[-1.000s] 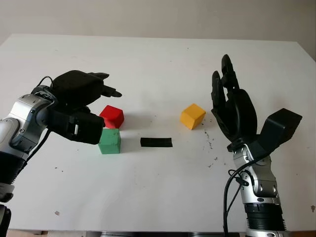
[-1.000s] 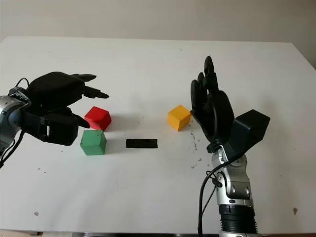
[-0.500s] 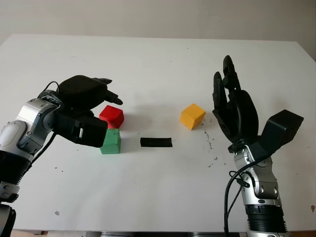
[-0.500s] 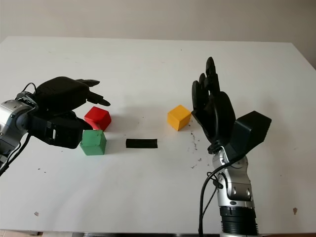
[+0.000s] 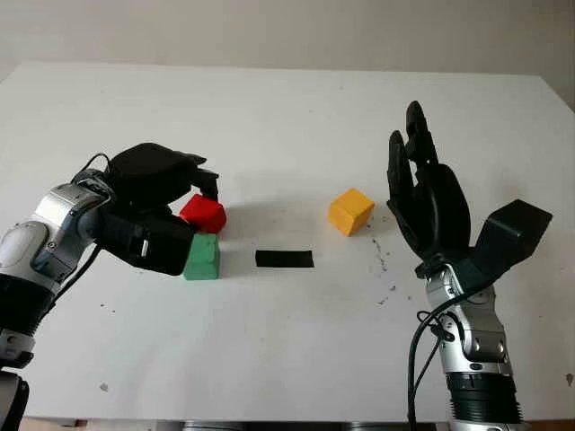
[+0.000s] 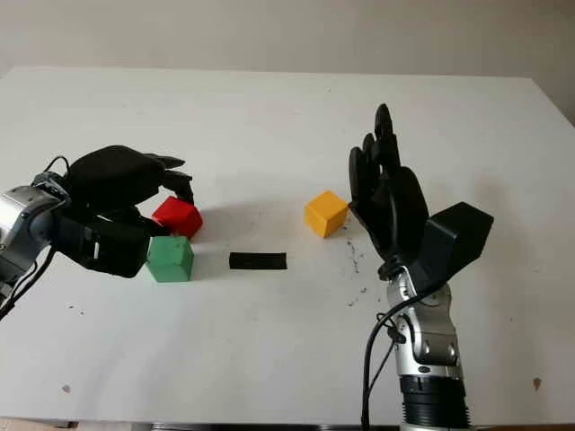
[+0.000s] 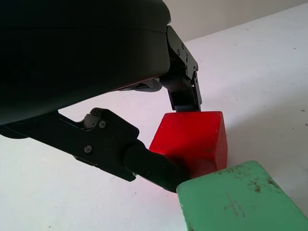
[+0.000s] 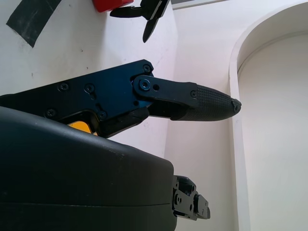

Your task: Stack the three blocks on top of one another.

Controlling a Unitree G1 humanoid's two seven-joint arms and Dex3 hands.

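The left hand (image 5: pixel 157 193) pinches the red block (image 7: pixel 192 139) between its fingers, beside the green block (image 5: pixel 202 256).

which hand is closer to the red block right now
Left. The left hand is right at the red block, its fingers closing on it from both sides. The right hand is open, raised across the table beside the yellow block.
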